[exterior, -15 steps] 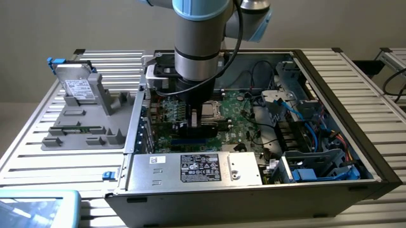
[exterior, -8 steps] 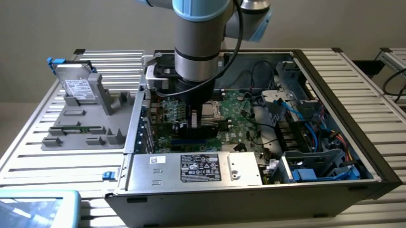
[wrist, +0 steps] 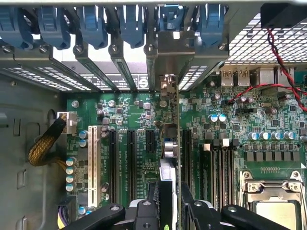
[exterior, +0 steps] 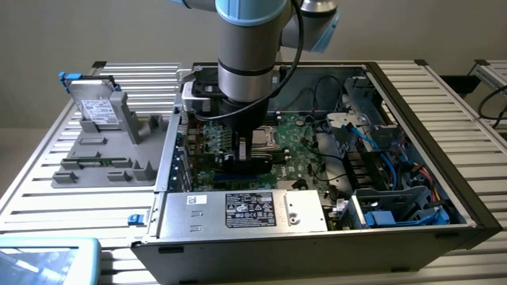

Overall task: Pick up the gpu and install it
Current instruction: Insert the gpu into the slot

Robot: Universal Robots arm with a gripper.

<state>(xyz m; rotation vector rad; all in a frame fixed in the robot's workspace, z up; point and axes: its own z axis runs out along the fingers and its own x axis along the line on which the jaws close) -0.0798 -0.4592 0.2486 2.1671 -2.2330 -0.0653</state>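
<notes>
Green-board, black-cooler gpu [wrist: 171, 148] pinched upright in black end effector [wrist: 168, 213], edge-down toward green motherboard [wrist: 230, 120] beneath, for slotting.

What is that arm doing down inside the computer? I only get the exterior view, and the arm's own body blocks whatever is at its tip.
Observer: In the wrist view the gripper is clamped on the gpu, which is seen edge-on, standing upright over the motherboard.
Operator: Which way does the card point?
Observer: Its silver end bracket sits at the case's rear wall, beside a row of blue latches.
Operator: Is it plugged in?
Observer: I cannot tell. The card runs parallel to the long black slots and hides what lies beneath it.
</notes>
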